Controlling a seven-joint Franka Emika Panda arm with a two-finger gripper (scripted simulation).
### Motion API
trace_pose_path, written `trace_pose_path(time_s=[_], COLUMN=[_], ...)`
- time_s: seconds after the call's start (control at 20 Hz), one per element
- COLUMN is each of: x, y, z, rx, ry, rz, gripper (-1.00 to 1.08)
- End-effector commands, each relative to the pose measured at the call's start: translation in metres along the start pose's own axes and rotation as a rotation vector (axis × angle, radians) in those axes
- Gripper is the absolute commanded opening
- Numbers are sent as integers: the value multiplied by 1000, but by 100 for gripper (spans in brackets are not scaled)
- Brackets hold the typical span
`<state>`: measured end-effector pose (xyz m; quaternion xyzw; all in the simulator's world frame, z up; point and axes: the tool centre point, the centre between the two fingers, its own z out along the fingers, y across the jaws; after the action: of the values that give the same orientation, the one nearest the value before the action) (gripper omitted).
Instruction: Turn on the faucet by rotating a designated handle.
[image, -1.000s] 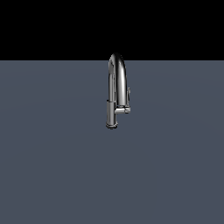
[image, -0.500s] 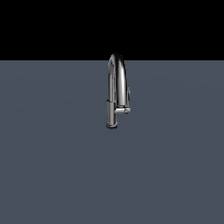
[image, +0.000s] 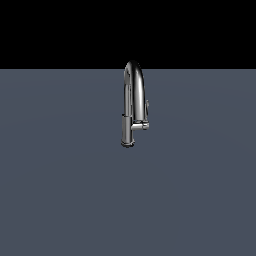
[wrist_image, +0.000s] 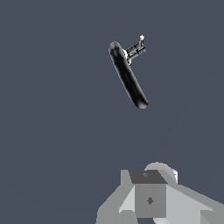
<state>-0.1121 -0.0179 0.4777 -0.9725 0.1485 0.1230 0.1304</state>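
The faucet (image: 133, 102) is a tall chrome gooseneck standing on the grey floor in the middle of the exterior view, its thick spray head hanging down on the exterior view's right side. The handle (image: 146, 107) is a slim lever rising from a short stub on the exterior view's right of the body. The wrist view looks down on the faucet (wrist_image: 127, 76) as a dark curved bar, the handle (wrist_image: 137, 47) jutting out at one end. My gripper (wrist_image: 148, 192) shows only as grey blocks at the picture's edge, well apart from the faucet. Its jaws are not clearly readable.
A flat grey floor (image: 60, 190) spreads all around the faucet under a black background. The arm itself does not appear in the exterior view.
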Motion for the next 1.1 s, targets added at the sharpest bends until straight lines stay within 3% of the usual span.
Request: trace_pose_path(time_s=[0.0, 1.05], x=[15, 136], y=[-1, 9], z=[2, 47], rx=[29, 280], ry=[-38, -368], rz=[31, 294], gripper=[-100, -100])
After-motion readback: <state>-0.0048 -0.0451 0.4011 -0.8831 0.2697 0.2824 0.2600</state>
